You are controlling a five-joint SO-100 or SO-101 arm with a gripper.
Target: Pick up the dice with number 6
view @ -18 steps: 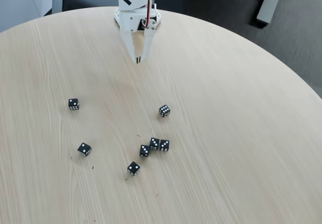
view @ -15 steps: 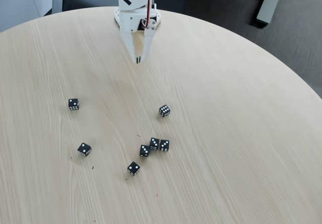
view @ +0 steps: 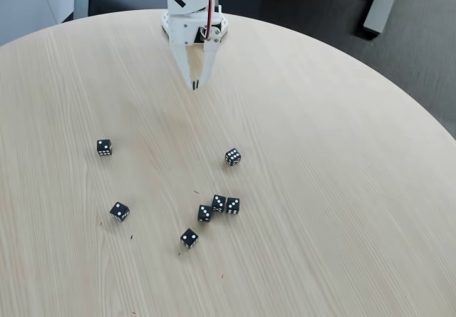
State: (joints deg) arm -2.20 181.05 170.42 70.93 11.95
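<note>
Several tiny black dice with white pips lie scattered on the round light-wood table [view: 342, 189]. The dice with number 6 [view: 233, 157] sits alone near the middle, its face crowded with pips in two rows, though they are small at this distance. My white gripper [view: 194, 85] points down toward the table at the far side, well behind that die and slightly to its left. Its fingers are together at the tips with nothing between them.
Three dice [view: 219, 204] cluster just in front of the six. Single dice lie at the left [view: 104, 147], front left [view: 119, 211] and front [view: 189, 238]. The arm's base [view: 194, 18] stands at the table's far edge; dark floor lies beyond.
</note>
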